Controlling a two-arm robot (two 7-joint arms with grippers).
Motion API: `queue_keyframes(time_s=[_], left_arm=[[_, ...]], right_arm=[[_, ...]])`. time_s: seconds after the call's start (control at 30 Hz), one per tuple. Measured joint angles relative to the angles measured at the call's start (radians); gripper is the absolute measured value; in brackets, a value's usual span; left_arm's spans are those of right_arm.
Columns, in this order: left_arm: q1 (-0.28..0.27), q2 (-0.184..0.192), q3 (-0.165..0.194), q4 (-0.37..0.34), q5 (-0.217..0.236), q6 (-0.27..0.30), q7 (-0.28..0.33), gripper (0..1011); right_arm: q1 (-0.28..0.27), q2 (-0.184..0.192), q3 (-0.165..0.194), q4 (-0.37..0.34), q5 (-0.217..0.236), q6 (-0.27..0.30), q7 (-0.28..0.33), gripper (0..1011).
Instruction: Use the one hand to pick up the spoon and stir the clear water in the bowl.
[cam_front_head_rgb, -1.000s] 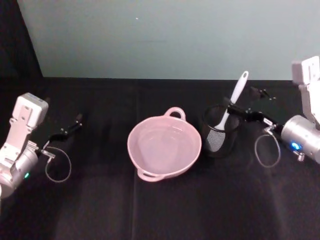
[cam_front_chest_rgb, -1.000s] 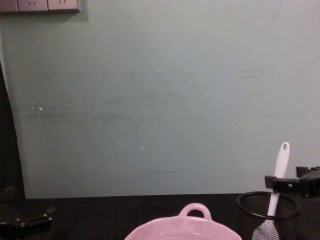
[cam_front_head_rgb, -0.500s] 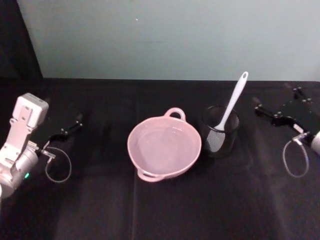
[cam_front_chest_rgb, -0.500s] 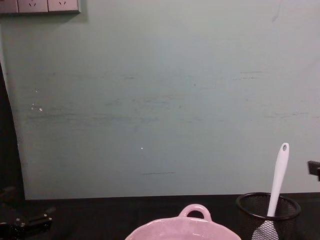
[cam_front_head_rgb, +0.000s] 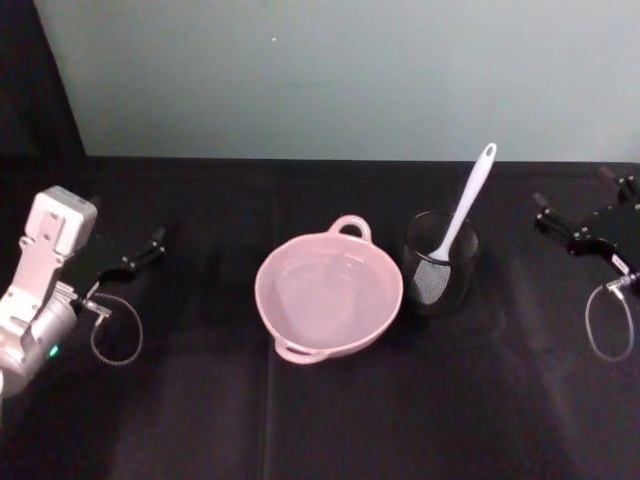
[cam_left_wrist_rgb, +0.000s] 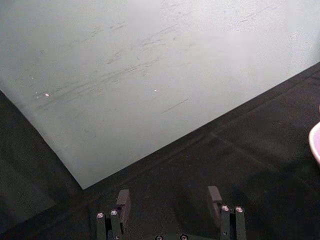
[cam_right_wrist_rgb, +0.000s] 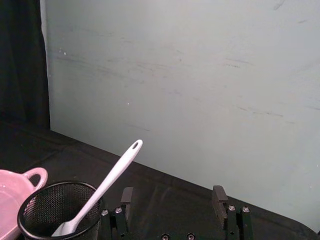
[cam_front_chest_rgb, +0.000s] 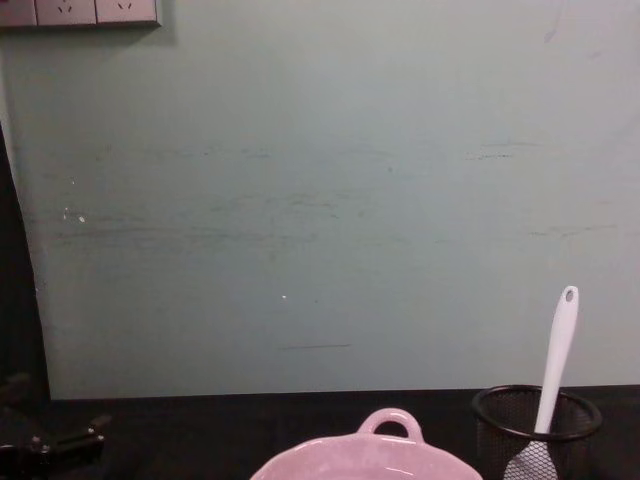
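- The long slender white plastic spoon stands tilted in a black wire-mesh cup, paddle head down against the mesh and handle leaning over the rim, its holed end highest. That lean offers a bare stretch of handle above the rim, likely the easiest place to pinch.
- The wide pale pink bowl with loop handles sits at mid-worktop, just beside the cup on the robot's left of it, clear water pooled inside. The short hop from cup to bowl suits a one-armed lift and stir.
- The black two-fingered right claw hangs over the black cloth-covered worktop at the far right, well apart from the cup; its jaws are spread and hold nothing. In the right wrist view the spoon and cup lie off to one side of the parted fingers.
- The left claw rests parked at the far left of the worktop, jaws likewise spread and empty, its silver arm bent beside it.
- Judged from this layout, the pick-up is not yet made and no stirring has begun.
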Motion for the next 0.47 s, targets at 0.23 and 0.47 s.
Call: queue_keyframes(time_s=[0.23,0.47], left_arm=[[0.0,0.0,0.0,0.0,0.0,0.0,0.0,1011],[0.0,0.0,0.0,0.0,0.0,0.0,0.0,1011]], right_arm=[[0.0,0.002,-0.002,-0.003,0.002,0.007,0.0,1002],[0.001,0.003,-0.003,-0.005,0.004,0.012,0.001,1002]])
